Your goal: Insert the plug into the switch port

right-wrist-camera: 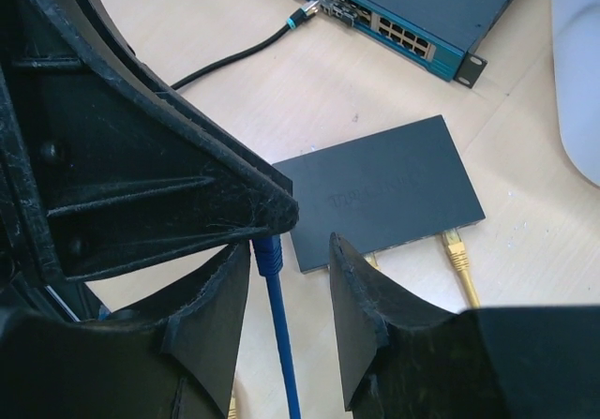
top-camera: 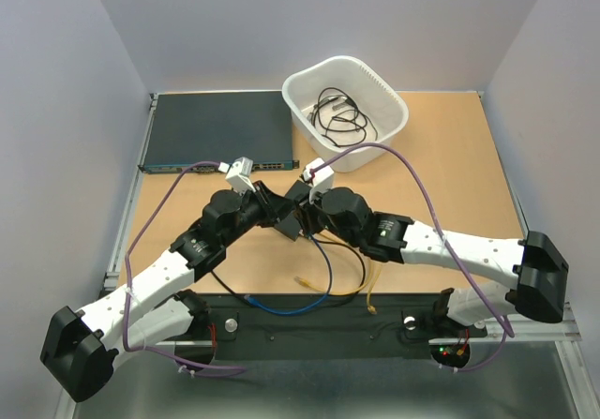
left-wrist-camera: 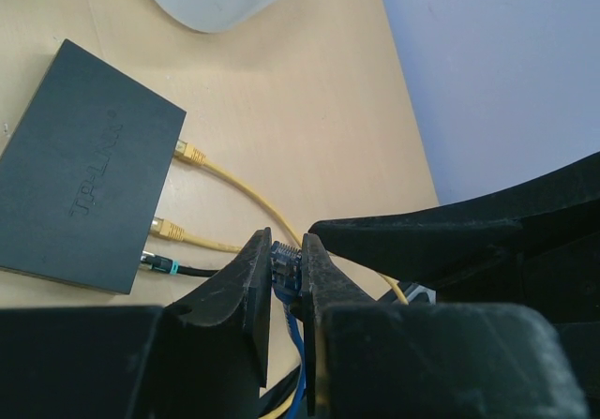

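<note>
My left gripper is shut on the blue plug, whose contacts point up between the pads well above the table. The small black switch lies a short way ahead of it. Its port edge holds two yellow plugs and a black one with a teal band. My right gripper is open, its fingers on either side of the blue cable just below the plug, apart from it. In the top view both grippers meet mid-table and hide the switch.
A wide dark rack unit sits at the back left, with a black cable plugged into its front. A white basket of black cables stands at the back. Loose blue and yellow cables trail toward the near edge.
</note>
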Available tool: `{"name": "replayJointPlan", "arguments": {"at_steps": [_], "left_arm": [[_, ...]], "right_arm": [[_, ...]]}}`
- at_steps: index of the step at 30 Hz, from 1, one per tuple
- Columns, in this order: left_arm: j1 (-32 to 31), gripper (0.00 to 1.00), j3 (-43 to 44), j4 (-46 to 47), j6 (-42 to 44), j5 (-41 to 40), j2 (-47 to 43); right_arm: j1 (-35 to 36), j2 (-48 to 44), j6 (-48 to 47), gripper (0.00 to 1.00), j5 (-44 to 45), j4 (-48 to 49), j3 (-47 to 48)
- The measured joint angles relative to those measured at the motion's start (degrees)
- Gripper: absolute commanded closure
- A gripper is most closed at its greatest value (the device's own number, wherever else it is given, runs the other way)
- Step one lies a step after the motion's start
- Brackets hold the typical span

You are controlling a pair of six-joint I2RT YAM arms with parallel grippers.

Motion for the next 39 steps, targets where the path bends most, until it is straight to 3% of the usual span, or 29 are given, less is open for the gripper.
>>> {"name": "replayJointPlan", "arguments": {"at_steps": [10,11,12,15,17,20,29,39], "left_arm": [[0.0,1.00,0.0,0.4,0.0,-0.1,0.0],[0.0,1.00,0.0,0.4,0.0,-0.1,0.0],[0.0,1.00,0.0,0.4,0.0,-0.1,0.0],[0.0,1.00,0.0,0.9,0.0,0.0,0.0],[0.0,1.00,0.0,0.9,0.0,-0.1,-0.1],[0.0,1.00,0.0,0.8,0.3,-0.1,-0.4],[-0.4,0.61,-1.0,2.0,4.4,2.2,-7.1],[-0.6,0.59,-4.7,14.3,8.7,8.1,-19.0]], "right_arm": [[0.0,2.6,0.3,0.61,0.2,-0.1,0.9],[0.0,2.8,0.4,0.64,0.2,-0.1,0.9],[0.0,2.8,0.5,0.75,0.2,-0.2,0.9],[0.2,2.8,1.0,0.94,0.2,0.2,0.9],[0.4,2.8,1.3,1.00,0.4,0.2,0.9],[0.4,2.8,1.7,0.99,0.3,0.4,0.9],[-0.2,-4.8,4.1,1.00,-6.4,12.0,-8.0],[-2.9,-14.0,10.0,1.00,-19.2,18.7,-15.7]]}}
